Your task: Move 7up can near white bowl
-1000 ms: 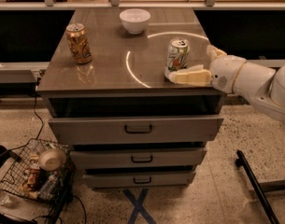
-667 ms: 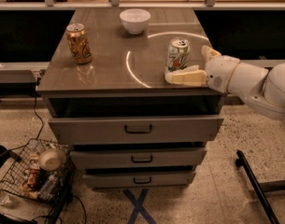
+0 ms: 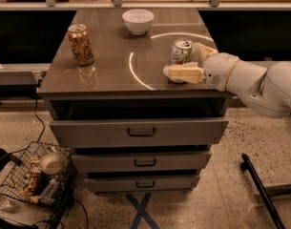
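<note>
The 7up can (image 3: 181,50), white-silver with green and red marks, stands upright at the right side of the brown tabletop (image 3: 111,68). The white bowl (image 3: 138,20) sits at the back centre of the top, well apart from the can. My gripper (image 3: 183,61) reaches in from the right on a white arm. It is open, with its cream fingers on either side of the can. One finger (image 3: 183,73) lies in front of the can's base and the other (image 3: 203,49) is behind it to the right. The can rests on the table.
An orange-gold can (image 3: 81,44) stands at the left of the top. Below the top is a stack of drawers (image 3: 141,132). A wire basket of clutter (image 3: 35,175) sits on the floor at the left. A black bar (image 3: 262,190) lies on the floor at the right. A shelf edge runs behind the table.
My arm and gripper have moved a little to the left, closing in around the 7up can. The can, bowl and orange-gold can have not moved.
</note>
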`<state>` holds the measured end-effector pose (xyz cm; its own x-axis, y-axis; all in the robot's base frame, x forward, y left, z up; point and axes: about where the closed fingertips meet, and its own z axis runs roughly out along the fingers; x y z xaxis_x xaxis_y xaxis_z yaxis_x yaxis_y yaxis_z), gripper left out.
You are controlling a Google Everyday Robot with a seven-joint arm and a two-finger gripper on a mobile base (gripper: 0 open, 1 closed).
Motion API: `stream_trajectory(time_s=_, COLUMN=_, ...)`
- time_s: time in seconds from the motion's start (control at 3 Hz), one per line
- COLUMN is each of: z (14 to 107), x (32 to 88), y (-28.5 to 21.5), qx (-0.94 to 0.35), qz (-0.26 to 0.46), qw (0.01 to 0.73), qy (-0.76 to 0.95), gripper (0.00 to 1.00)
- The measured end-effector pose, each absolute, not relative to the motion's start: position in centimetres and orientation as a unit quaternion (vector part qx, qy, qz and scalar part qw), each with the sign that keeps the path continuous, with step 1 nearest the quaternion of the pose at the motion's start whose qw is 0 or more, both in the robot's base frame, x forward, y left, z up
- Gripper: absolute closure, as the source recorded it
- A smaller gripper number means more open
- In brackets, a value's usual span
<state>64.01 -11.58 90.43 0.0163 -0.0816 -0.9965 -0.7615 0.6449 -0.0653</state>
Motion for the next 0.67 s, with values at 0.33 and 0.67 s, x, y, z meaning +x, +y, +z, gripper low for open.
stream_trajectory(time_s=0.33, z=90.51, x=64.00, y=-11.27, qx=-0.327, qz=0.269, qw=0.635, qy=0.646, gripper=0.42)
stream_trajectory(time_s=0.67, z=90.54, x=64.00, y=-11.03, qx=-0.329, qz=0.270, qw=0.634, qy=0.646, gripper=0.64)
